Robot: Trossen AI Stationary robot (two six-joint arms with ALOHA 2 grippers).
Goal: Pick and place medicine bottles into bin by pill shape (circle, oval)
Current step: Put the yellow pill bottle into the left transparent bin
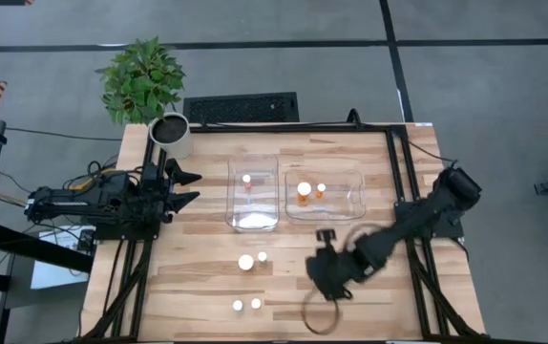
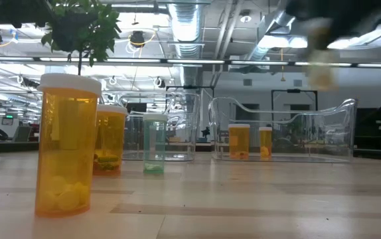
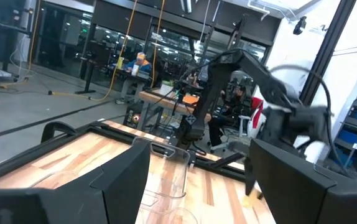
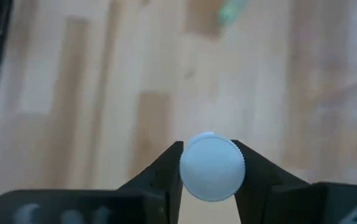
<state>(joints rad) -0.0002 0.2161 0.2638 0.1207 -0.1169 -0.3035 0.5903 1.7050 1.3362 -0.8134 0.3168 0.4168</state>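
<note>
Held bottle [image 4: 212, 167]: white ribbed cap sitting between the right pincer's [image 1: 329, 277] two dark fingers [image 4: 160, 171], which are clamping it on both sides; body hidden under the cap in the right wrist view. The pincer is hanging over the bare wood, above the surface [image 1: 207, 306].

Loose bottles, all to the pincer's left in the high view:
- large bottle [image 1: 245, 262] and small bottle [image 1: 263, 256], standing just beside each other, nearer the bins than the pincer is;
- two small bottles [image 1: 238, 306] [image 1: 256, 303], standing close together, toward the near edge.
In the low view, one amber bottle [image 2: 64, 146] with pale pills is standing closest to the camera, a second [image 2: 109, 141] behind it, and a clear greenish one [image 2: 154, 143] beyond.

Binned bottles: one [image 1: 247, 179] in the left bin [image 1: 253, 220]; one larger [image 1: 304, 190] and one small [image 1: 321, 189] in the right bin [image 1: 350, 205]. Both bins are clear plastic, lying side by side beyond the pincer.

Left pincer [image 1: 190, 188]: resting well apart at the surface's left edge, fingers spread wide, gripping nothing.

Other: plant [image 1: 142, 78] in a white pot [image 1: 171, 134] at the far left corner; black grille [image 1: 242, 107] on the floor behind the surface.
</note>
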